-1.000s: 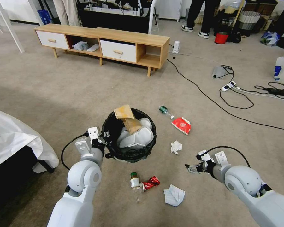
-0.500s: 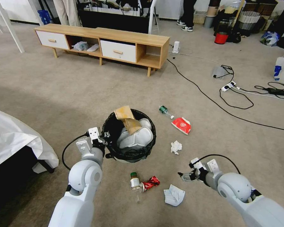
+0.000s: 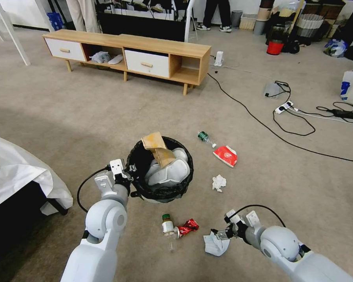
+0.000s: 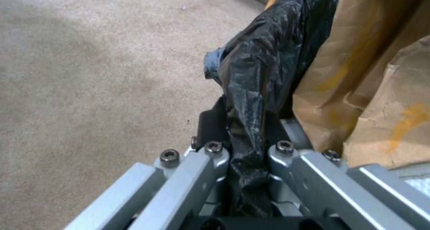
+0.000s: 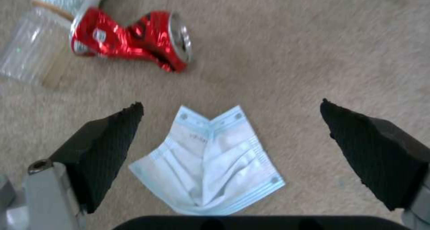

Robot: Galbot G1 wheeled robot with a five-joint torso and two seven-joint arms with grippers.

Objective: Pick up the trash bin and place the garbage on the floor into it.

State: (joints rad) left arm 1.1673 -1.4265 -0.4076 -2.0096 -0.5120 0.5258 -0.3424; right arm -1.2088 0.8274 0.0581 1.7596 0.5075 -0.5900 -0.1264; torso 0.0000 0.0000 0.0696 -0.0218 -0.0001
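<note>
Hovering my spread right pincer point(image 5: 230, 129) over the mask point(image 5: 210, 162) on the carpet; my left pincer point(image 4: 244, 156) is pinching the bin point(image 3: 161, 168) liner, which risks slipping and dropping it.

Head view looks down and forward over the round black-bagged trash bin point(image 3: 161, 168) from above. Left wrist view sits tight against that bin's bag rim point(image 4: 260, 88). Right wrist view faces straight down, close over the pale blue pleated face mask point(image 5: 210, 162) beside the bin, also in head view point(image 3: 215, 243).

Even, bright indoor light; soft shadows on the carpet point(image 3: 66, 117); wide-angle bending at head-view edges; right wrist view slightly blurred.
</note>
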